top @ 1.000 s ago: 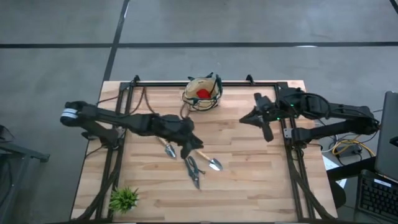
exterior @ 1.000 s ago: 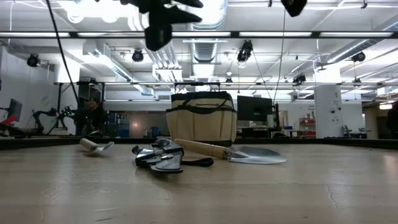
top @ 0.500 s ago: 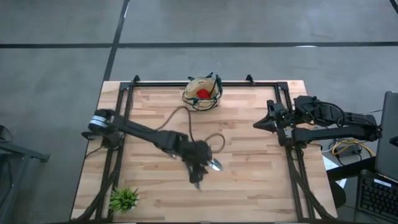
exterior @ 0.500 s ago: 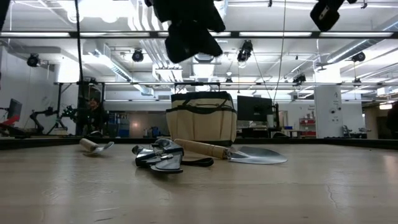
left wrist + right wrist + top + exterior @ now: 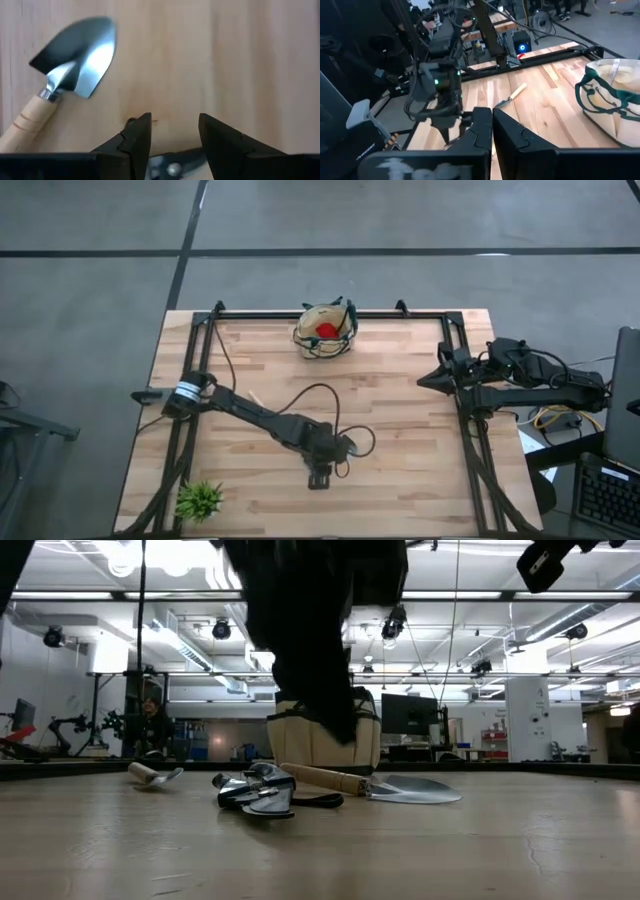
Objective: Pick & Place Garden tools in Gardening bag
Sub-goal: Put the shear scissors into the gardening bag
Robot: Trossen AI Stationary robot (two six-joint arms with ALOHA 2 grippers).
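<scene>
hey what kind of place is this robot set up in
Probably a robotics lab or workshop: a wooden table on bare concrete, exposed ceiling ducts with strip lights, and monitors and other equipment stands in the room behind.

A pale wooden desk [image 5: 400, 440] with a black frame stands on a grey concrete floor [image 5: 100, 240] crossed by dark lines. Beyond it, long strip lights [image 5: 500, 596] and ducts [image 5: 330, 625] hang under the ceiling, with monitors [image 5: 408, 715] and a seated person [image 5: 150, 725] farther back.

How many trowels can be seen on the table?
2. The first trowel lies beside the shears under the left pincer; the second trowel lies apart, toward the left arm's base. The bag could hide more.
</scene>
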